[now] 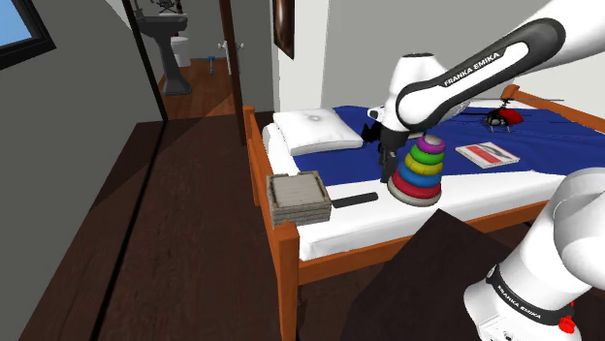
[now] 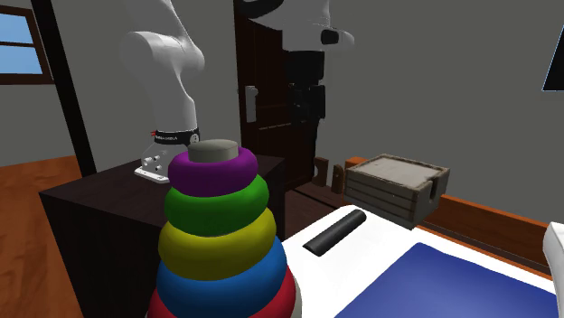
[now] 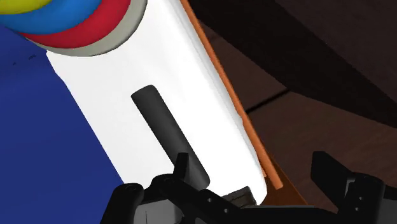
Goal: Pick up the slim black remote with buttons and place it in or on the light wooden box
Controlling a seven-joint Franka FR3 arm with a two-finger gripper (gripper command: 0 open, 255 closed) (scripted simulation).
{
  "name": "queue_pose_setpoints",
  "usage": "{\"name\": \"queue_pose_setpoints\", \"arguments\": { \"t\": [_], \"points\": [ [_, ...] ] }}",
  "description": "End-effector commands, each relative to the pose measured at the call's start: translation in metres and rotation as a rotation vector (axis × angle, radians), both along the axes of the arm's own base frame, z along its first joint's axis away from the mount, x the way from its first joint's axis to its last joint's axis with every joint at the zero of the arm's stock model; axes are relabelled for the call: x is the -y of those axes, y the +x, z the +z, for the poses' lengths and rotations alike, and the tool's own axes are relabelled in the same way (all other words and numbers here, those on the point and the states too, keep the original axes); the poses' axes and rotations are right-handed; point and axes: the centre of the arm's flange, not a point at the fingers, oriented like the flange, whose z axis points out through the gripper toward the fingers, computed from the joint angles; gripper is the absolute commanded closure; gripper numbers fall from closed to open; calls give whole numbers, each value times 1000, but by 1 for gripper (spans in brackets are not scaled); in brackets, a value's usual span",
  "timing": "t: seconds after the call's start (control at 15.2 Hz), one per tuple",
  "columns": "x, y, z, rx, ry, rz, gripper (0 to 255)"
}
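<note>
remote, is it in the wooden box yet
No, the remote lies on the bed's white sheet beside the box.

Soft, even light falls on the bed [image 1: 465,197], whose white sheet shines bright; the dark floor [image 1: 145,252] beside the bed lies dim; a window [image 1: 19,34] beyond it glows blue.

- Arm [image 1: 567,232]: smooth, rounded white shells, with dark grey joints between the links.
- Dark band [image 1: 473,70]: runs along the upper link and is lettered "FRANKA EMIKA" in white.
- Black ring [image 1: 524,300]: sits low on the arm and carries the same white lettering.
- Red mark [image 1: 569,315]: small, just beside the ring; possibly a tag or button.
- Base flange [image 2: 152,168]: white, dotted with small dark screws.
- Claw [image 3: 253,167]: all black, with two blocky fingers [image 3: 183,167] on an angular body.
</note>
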Motion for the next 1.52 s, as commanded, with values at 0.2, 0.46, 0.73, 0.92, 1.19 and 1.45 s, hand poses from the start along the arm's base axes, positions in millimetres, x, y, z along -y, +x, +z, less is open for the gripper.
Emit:
{"name": "queue_pose_setpoints", "arguments": {
  "t": [0.2,0.46,0.73,0.92,1.19,1.45],
  "points": [
    [3,30,-58,30,-23,154,0],
    [4,55,-103,51,-41,273,0],
    [2,80,-147,72,-58,393,0],
    [2,85,-165,76,-62,414,0],
    [3,87,-186,76,-62,414,0],
    [3,88,-195,76,-62,414,0]
  ]
}}
